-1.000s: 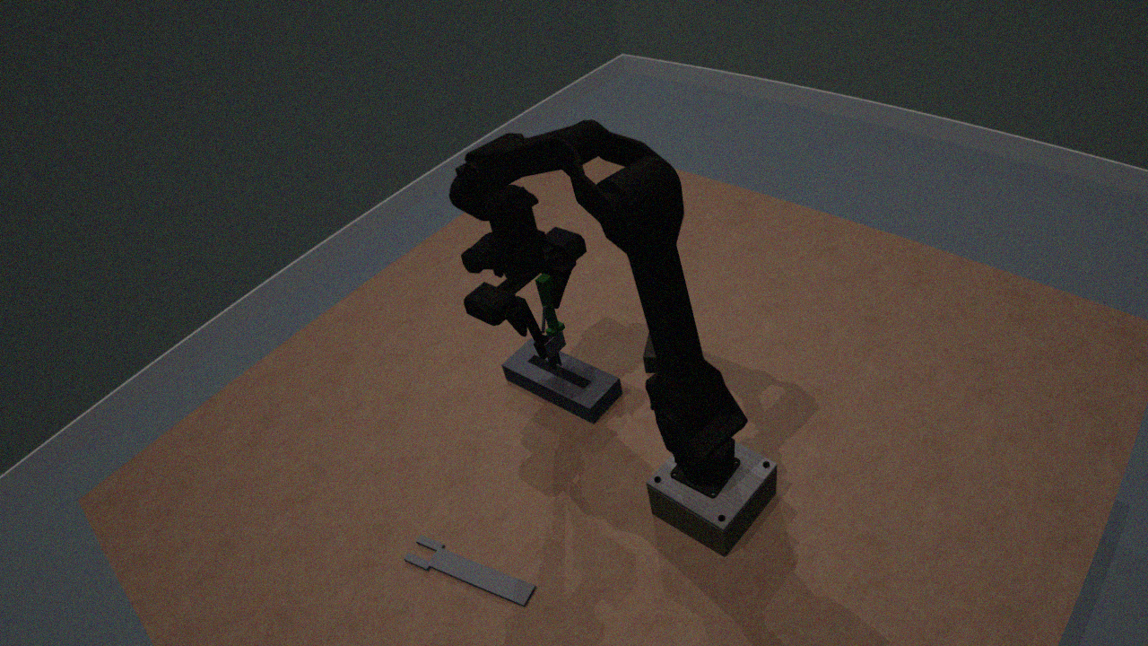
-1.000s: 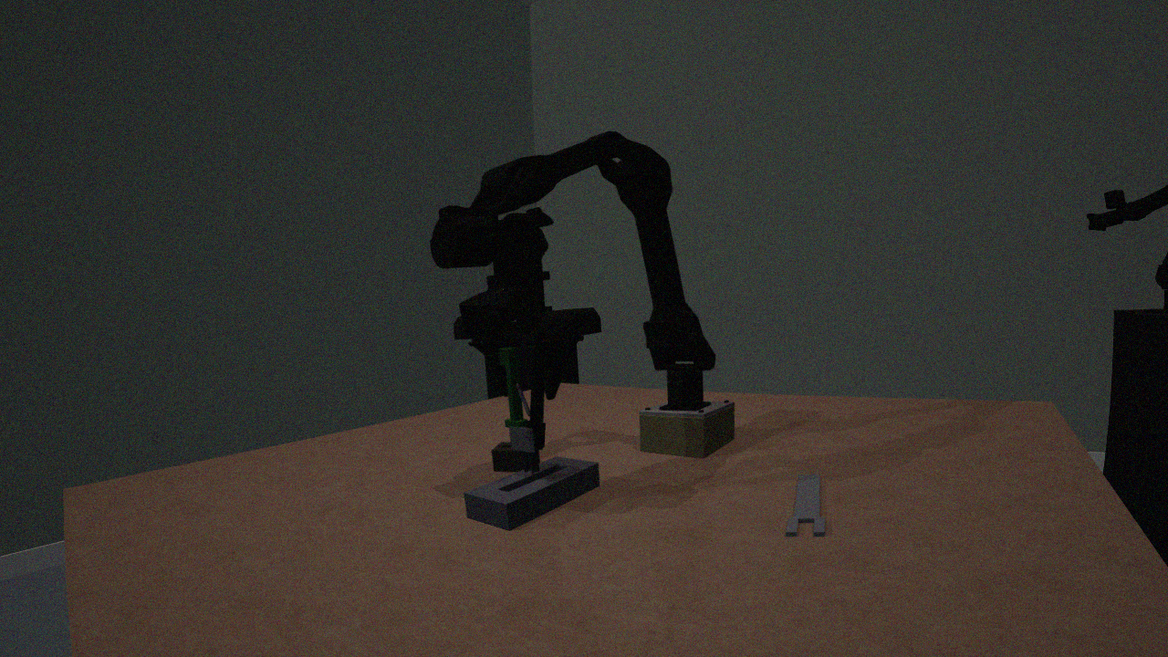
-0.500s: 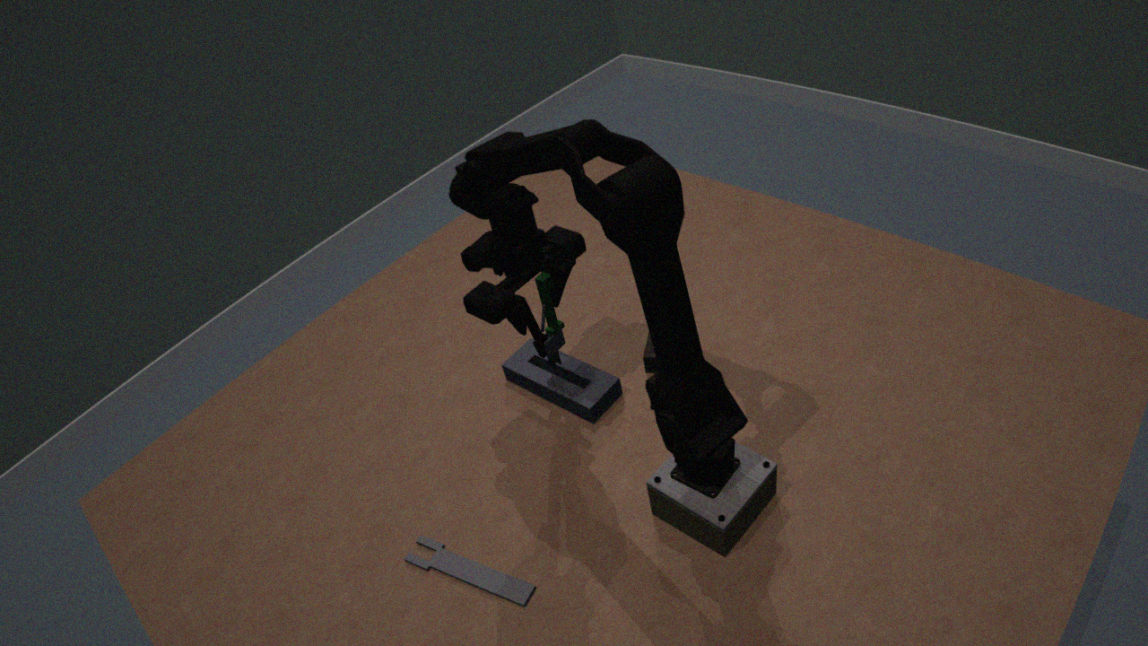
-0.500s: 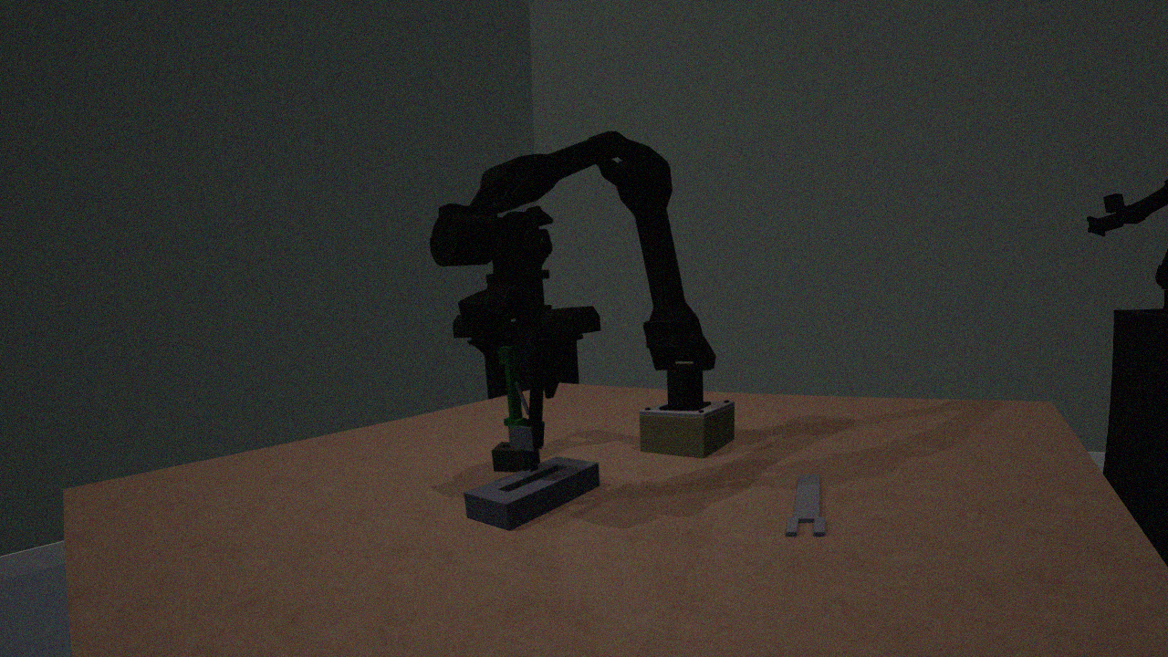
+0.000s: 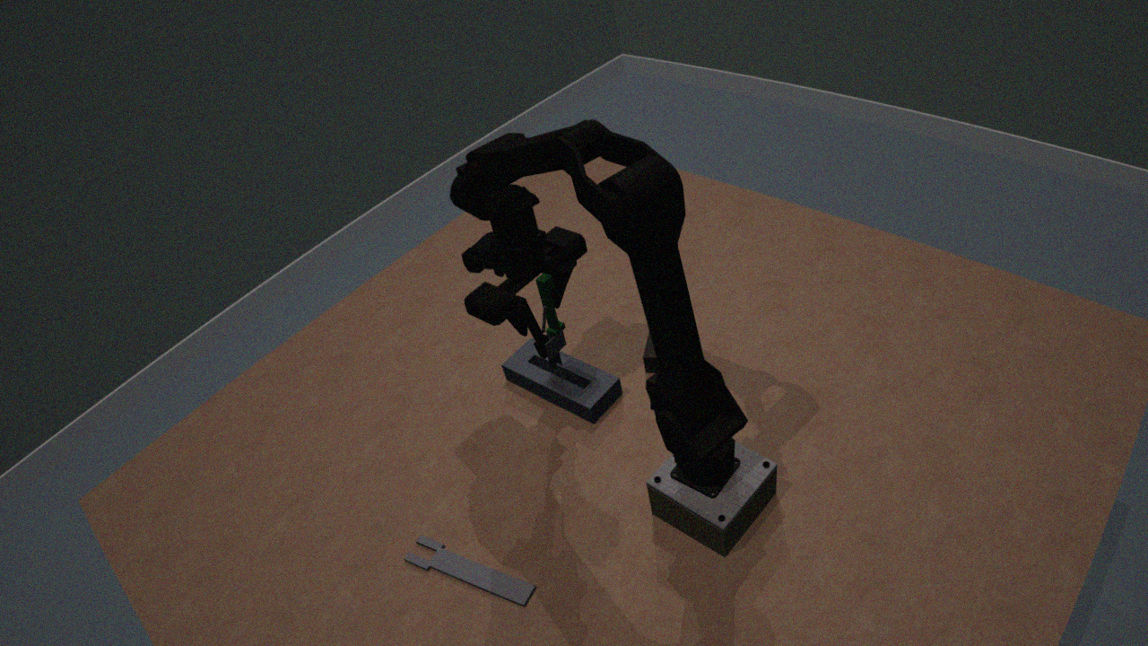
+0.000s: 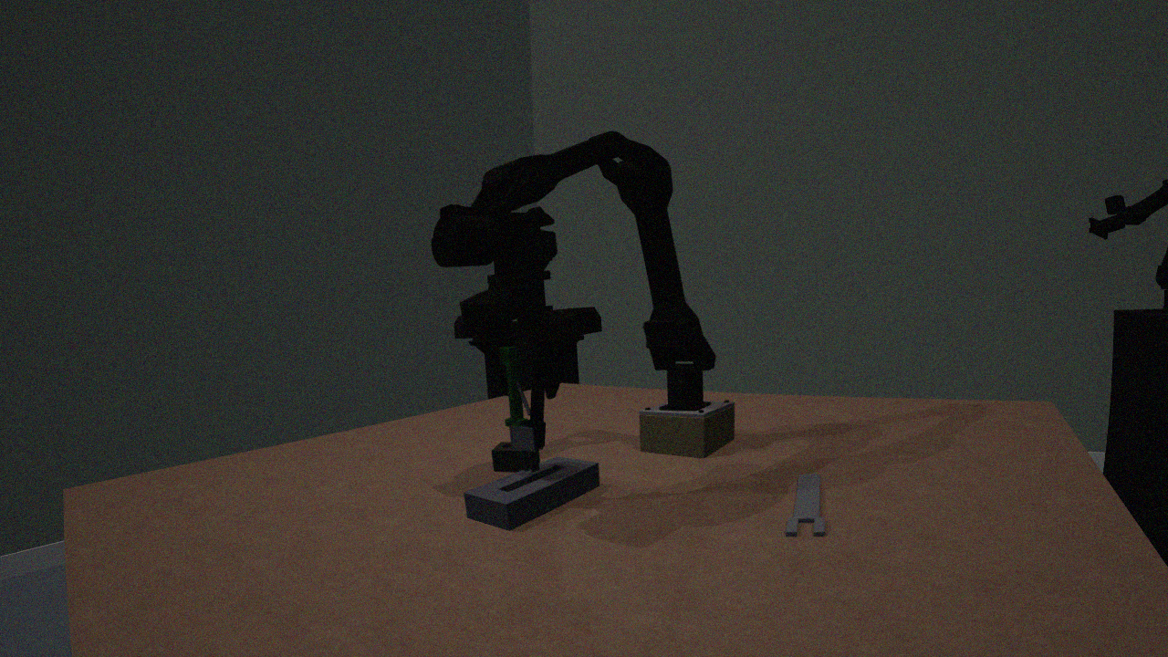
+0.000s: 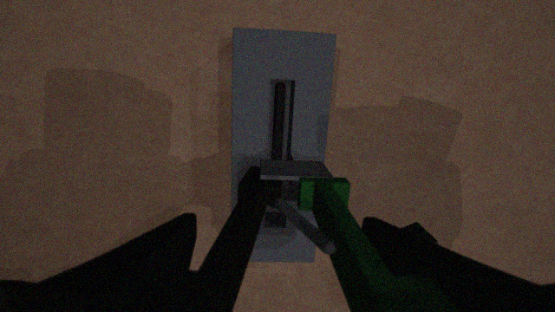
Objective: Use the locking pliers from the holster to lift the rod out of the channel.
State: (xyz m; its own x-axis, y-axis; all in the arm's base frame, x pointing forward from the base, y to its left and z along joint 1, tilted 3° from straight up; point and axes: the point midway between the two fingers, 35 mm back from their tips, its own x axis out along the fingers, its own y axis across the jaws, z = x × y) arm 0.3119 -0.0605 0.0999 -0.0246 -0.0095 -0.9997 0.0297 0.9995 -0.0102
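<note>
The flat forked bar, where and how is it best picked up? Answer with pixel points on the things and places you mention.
Likely mid-shank, from straight above, pinching the two long edges. The forked bar (image 5: 483, 576) (image 6: 808, 496) lies flat and thin; its shank has parallel sides, while a gap splits the forked end.

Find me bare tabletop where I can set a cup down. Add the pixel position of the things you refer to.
Bare patches: between the forked plate (image 5: 483, 576) (image 6: 808, 495) and the base block (image 5: 726, 530) (image 6: 671, 431); and beyond the forked plate, toward the table edge. Crowded: around the channel block (image 5: 604, 399) (image 6: 490, 508) (image 7: 284, 54), under the gripper (image 5: 550, 325) (image 7: 281, 226).
</note>
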